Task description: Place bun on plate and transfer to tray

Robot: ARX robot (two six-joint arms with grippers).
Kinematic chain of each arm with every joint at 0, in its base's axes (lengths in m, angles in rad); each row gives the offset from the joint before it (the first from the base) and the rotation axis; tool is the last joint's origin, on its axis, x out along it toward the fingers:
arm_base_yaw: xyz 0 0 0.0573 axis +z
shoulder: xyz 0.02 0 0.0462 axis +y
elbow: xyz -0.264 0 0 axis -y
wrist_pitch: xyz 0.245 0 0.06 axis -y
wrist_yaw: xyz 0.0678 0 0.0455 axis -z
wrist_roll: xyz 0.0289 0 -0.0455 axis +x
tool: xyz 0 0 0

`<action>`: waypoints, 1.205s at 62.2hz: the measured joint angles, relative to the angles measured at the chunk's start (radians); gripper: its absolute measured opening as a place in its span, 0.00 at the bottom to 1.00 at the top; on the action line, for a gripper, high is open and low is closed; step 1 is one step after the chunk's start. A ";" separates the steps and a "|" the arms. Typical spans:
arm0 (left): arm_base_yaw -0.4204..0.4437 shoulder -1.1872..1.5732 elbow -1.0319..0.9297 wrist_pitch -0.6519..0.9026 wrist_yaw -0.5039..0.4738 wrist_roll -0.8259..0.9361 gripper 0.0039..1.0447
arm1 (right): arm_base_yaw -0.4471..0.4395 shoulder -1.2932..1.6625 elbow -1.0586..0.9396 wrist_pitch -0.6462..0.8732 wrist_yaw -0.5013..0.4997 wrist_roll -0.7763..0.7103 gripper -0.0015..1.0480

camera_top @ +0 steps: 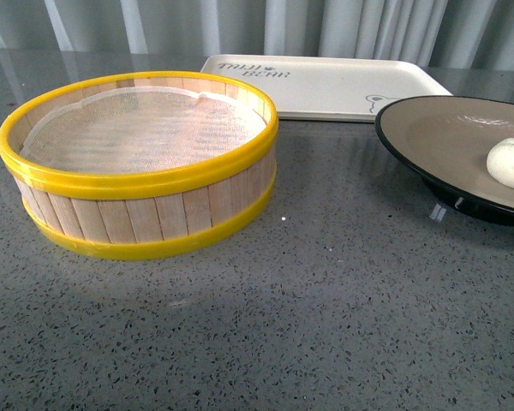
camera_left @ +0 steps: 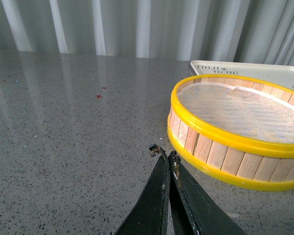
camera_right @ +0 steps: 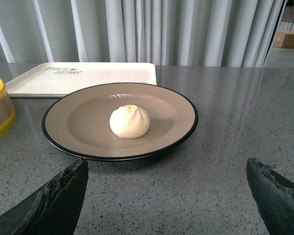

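Note:
The white pleated bun (camera_right: 130,121) lies in the middle of the black-rimmed beige plate (camera_right: 83,115); in the front view the bun (camera_top: 511,163) and plate (camera_top: 437,137) sit at the right edge. Behind them lies the cream tray (camera_top: 325,86) (camera_right: 103,76) (camera_left: 245,68) with lettering. My right gripper (camera_right: 166,169) is open, its fingers spread wide over bare table just short of the plate's near rim, holding nothing. My left gripper (camera_left: 163,152) is shut on nothing, close beside the steamer basket's wall. Neither gripper shows in the front view.
A round wooden steamer basket (camera_top: 141,163) (camera_left: 235,127) with yellow rims and a white mesh liner stands left of the plate, in front of the tray. Grey speckled table (camera_top: 283,325) stretches in front. Pale curtains hang behind.

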 joint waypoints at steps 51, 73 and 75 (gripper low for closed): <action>0.000 -0.180 0.000 -0.187 0.002 0.000 0.78 | 0.001 0.002 0.000 -0.003 0.002 -0.005 0.92; 0.000 -0.180 0.000 -0.187 0.002 0.000 0.94 | -0.136 0.374 0.116 0.388 -0.094 -0.403 0.92; 0.000 -0.180 0.000 -0.187 0.002 0.000 0.94 | -0.177 0.426 0.129 0.445 -0.129 -0.396 0.92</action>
